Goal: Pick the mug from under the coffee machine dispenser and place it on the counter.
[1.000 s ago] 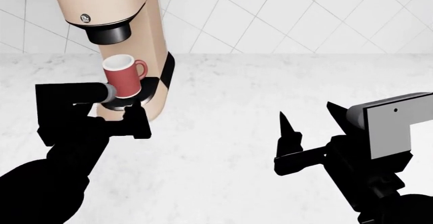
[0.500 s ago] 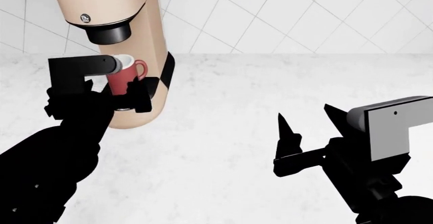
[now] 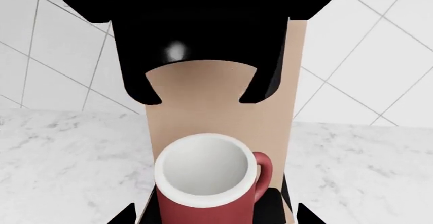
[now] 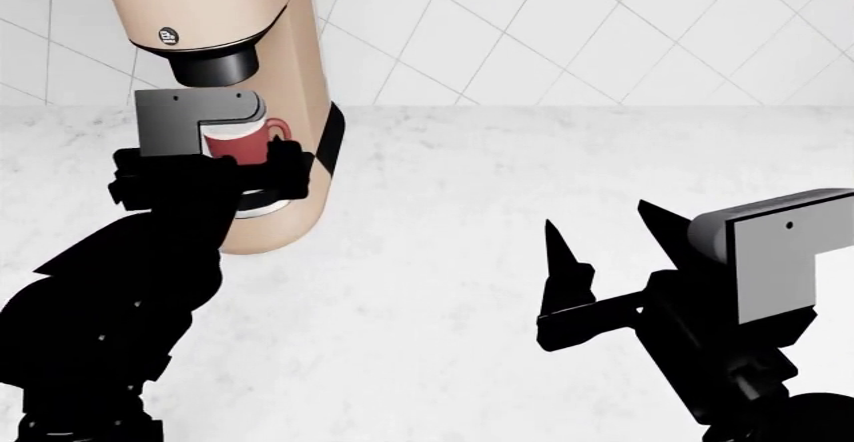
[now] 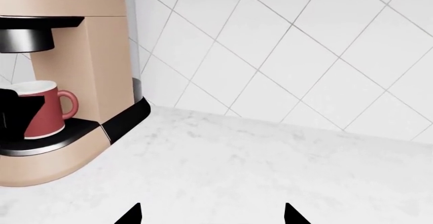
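Note:
The dark-red mug (image 4: 247, 144) stands upright on the black drip tray (image 5: 61, 135) of the beige coffee machine (image 4: 254, 22), straight under the black dispenser (image 4: 214, 65). My left gripper (image 4: 240, 162) is open and straddles the mug, one finger on each side; its grey body hides the mug's rim in the head view. In the left wrist view the mug (image 3: 203, 176) shows its white inside, and the left gripper (image 3: 213, 216) has its tips set wide of the mug's wall. The right gripper (image 4: 603, 220) hangs open over the white counter (image 4: 441, 212) with nothing in it.
White tiled wall (image 4: 601, 22) runs behind the counter. The machine's tall beige column stands right behind the mug, and its handle (image 5: 68, 104) points toward the right. The right gripper (image 5: 211, 213) is over marble counter (image 5: 271, 158) to the machine's right.
My left gripper has risen and moved in toward the machine, from below the drip tray to around the mug. The right arm has barely moved.

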Controlling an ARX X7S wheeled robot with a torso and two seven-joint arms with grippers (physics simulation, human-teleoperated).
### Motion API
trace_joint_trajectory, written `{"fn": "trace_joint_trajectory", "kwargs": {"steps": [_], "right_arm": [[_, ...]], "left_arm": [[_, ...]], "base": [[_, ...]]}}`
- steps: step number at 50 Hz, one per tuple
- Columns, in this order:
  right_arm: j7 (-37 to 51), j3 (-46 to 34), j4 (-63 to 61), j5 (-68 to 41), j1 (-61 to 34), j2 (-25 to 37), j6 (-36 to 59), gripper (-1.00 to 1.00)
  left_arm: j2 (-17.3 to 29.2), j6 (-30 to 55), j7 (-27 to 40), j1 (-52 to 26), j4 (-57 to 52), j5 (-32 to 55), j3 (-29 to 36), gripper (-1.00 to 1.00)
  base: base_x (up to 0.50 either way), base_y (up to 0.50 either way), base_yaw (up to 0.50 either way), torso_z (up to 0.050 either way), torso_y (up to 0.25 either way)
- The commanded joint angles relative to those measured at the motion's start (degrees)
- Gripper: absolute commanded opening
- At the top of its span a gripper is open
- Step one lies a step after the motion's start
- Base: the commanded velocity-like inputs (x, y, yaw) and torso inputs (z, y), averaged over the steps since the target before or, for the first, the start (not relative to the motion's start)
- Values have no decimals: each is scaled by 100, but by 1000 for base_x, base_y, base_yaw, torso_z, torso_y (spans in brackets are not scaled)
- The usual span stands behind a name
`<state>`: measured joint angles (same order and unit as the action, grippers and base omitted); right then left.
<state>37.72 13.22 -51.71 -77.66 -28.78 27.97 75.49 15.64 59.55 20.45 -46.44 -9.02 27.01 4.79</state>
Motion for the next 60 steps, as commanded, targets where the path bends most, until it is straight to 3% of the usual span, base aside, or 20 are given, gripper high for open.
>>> {"fn": "trace_joint_trajectory", "kwargs": {"steps": [1,16,17,28,37,60], "right_arm": [[-15,-56,22,42,5,39,-97,100],[41,-102,-18,-40,12,89,-194,100],[18,-99,-38,-44,20,86,-218,100],[-55,-135,-35,58,84,122,-320,100],[-144,-169,-33,144,132,144,-415,100],[-365,-132,-110,572,387,272,-725,100]], "left_arm": [[-52,-320,-52,-157,646,-184,185,100],[-60,-415,-74,-219,1042,-200,190,100],[-74,-362,-46,-213,999,-167,152,-100],[-42,-407,32,-123,765,-153,122,-100],[49,-215,231,140,-195,6,-43,-100],[-76,1136,367,587,-2187,1221,-506,-100]], "base": [[0,0,0,0,0],[0,0,0,0,0],[0,0,0,0,0],[0,0,0,0,0],[0,0,0,0,0],[0,0,0,0,0]]}}
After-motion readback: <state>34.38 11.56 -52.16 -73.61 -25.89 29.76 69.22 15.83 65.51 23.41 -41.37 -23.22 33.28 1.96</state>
